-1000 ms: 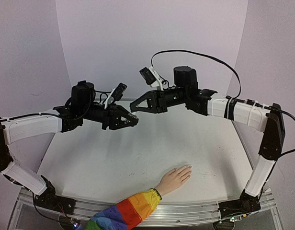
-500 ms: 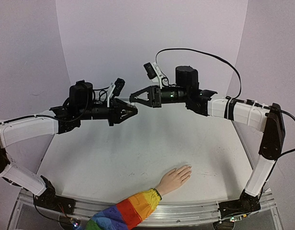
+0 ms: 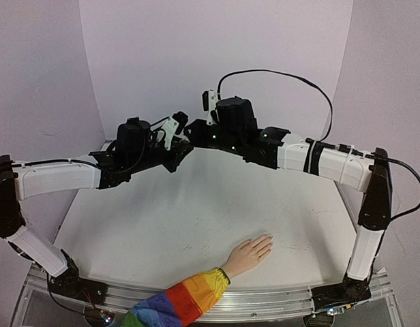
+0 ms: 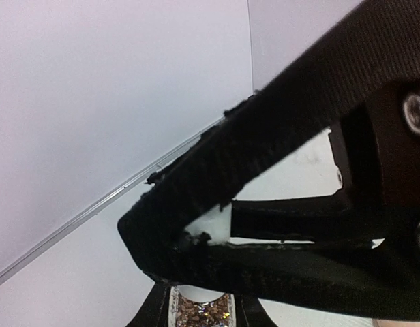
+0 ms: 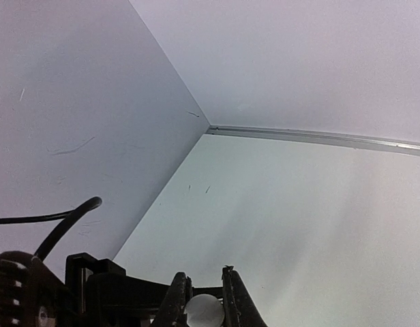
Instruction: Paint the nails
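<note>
Glitter bottle [image 4: 200,305] pinched in left jaws, whitish cap [image 5: 203,311] in right jaws.

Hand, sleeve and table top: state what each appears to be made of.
Hand: looks like matte flesh-coloured plastic or rubber, uniform in tone, though real skin cannot be excluded. Sleeve: soft fabric in rainbow blocks, creased. Table top: smooth white matte board, lightly scuffed; exact material unclear.
</note>
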`<state>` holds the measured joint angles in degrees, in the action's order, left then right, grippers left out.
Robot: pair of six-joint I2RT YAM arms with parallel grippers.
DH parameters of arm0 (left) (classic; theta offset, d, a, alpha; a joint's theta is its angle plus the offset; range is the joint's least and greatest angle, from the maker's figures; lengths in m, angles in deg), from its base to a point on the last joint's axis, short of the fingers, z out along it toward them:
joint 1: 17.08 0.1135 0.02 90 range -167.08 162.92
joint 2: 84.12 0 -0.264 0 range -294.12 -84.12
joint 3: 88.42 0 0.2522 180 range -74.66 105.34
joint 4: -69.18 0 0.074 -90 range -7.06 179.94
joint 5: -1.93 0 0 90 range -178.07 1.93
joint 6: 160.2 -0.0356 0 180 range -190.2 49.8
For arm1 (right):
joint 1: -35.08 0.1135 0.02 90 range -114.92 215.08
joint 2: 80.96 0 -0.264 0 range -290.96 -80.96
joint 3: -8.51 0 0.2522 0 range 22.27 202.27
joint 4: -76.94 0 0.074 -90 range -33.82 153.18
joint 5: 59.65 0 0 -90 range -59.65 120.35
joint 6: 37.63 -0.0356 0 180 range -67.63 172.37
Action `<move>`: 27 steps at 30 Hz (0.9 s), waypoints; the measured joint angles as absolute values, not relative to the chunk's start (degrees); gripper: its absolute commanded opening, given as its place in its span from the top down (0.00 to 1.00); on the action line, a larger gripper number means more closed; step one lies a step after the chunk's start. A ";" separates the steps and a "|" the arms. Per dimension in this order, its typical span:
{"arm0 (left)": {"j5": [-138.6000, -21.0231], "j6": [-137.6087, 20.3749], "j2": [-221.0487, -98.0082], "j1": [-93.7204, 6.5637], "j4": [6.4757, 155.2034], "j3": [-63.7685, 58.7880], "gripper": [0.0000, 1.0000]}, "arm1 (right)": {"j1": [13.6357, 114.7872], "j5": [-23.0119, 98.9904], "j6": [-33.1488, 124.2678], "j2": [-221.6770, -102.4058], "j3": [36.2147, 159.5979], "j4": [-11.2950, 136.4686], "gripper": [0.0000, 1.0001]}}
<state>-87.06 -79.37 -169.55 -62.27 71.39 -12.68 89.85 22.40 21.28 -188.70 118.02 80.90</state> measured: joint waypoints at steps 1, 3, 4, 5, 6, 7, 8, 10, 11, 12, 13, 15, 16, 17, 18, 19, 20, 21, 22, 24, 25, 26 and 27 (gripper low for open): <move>-87.43 -79.23 -169.35 -62.46 70.52 -13.36 1.00 | 89.96 22.32 21.50 -188.73 118.45 80.18 0.67; -88.02 -78.67 -168.15 -63.01 67.26 -16.05 1.00 | 89.87 25.44 22.18 -188.70 119.11 78.65 0.49; -88.06 -78.19 -167.54 -63.43 66.69 -16.84 1.00 | 89.87 27.87 22.62 -188.73 119.07 77.99 0.42; -88.00 -77.60 -166.73 -63.97 66.47 -17.69 1.00 | 89.69 30.21 22.57 -188.75 118.80 77.86 0.35; -87.95 -76.70 -165.90 -64.34 66.85 -18.50 1.00 | 89.13 33.07 23.64 -188.44 117.71 78.69 0.29; -87.54 -76.17 -165.07 -64.45 67.70 -19.09 1.00 | 88.45 35.69 24.01 -187.92 116.51 79.41 0.24; -86.55 -75.82 -164.48 -64.56 68.70 -19.31 1.00 | 87.38 38.80 24.67 -187.07 114.72 80.31 0.20; -84.35 -74.54 -163.54 -64.43 70.52 -19.33 1.00 | 84.58 45.44 26.11 -184.68 110.24 81.99 0.15; -82.99 -73.92 -163.10 -64.04 71.04 -19.33 1.00 | 82.94 49.09 26.83 -183.37 107.81 82.71 0.14; -80.41 -72.79 -162.56 -63.30 71.39 -19.33 1.00 | 81.34 53.11 27.49 -182.15 105.51 83.78 0.13; -77.81 -71.48 -162.01 -62.38 71.57 -19.33 1.00 | 79.92 57.13 28.23 -180.99 103.57 84.81 0.13; -70.84 -69.68 -161.40 -60.41 71.52 -19.26 1.00 | 77.34 64.00 29.50 -179.50 100.99 86.56 0.13; -67.08 -68.85 -161.35 -59.65 71.50 -19.13 1.00 | 76.71 66.58 29.92 -179.15 100.38 87.32 0.14; -63.23 -68.11 -161.46 -59.16 71.63 -18.94 1.00 | 76.27 70.16 30.35 -178.91 99.88 88.55 0.15; -60.30 -67.39 -161.62 -58.99 71.79 -18.74 1.00 | 76.27 72.26 30.55 -178.85 99.68 89.42 0.17; -55.71 -66.45 -162.03 -58.99 72.00 -18.28 1.00 | 76.47 74.55 30.72 -178.76 99.44 90.56 0.22; -53.07 -65.60 -162.40 -59.10 72.07 -17.91 1.00 | 76.78 76.59 30.75 -178.65 99.24 91.69 0.29; -49.88 -64.94 -162.95 -59.21 72.05 -17.45 1.00 | 77.04 78.38 30.88 -178.54 98.98 92.83 0.34; -47.06 -64.07 -163.39 -59.43 72.07 -17.10 1.00 | 77.24 80.11 30.77 -178.32 98.69 93.90 0.39; -42.88 -62.91 -163.82 -59.67 72.13 -16.90 1.00 | 77.61 82.88 30.27 -178.15 98.56 95.56 0.48; -41.57 -62.60 -163.89 -59.67 72.38 -16.90 1.00 | 77.76 84.17 29.85 -178.13 98.56 96.48 0.53; -40.11 -62.32 -163.91 -59.67 72.46 -16.90 1.00 | 77.80 85.53 29.44 -178.13 98.56 97.64 0.58; -38.97 -62.08 -163.95 -59.67 72.48 -16.90 1.00 | 77.83 86.53 28.95 -178.13 98.56 98.67 0.60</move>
<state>-38.97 -62.08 -163.95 -59.67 72.48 -16.90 77.83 86.53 28.95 -178.13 98.56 98.67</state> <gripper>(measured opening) 0.221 0.488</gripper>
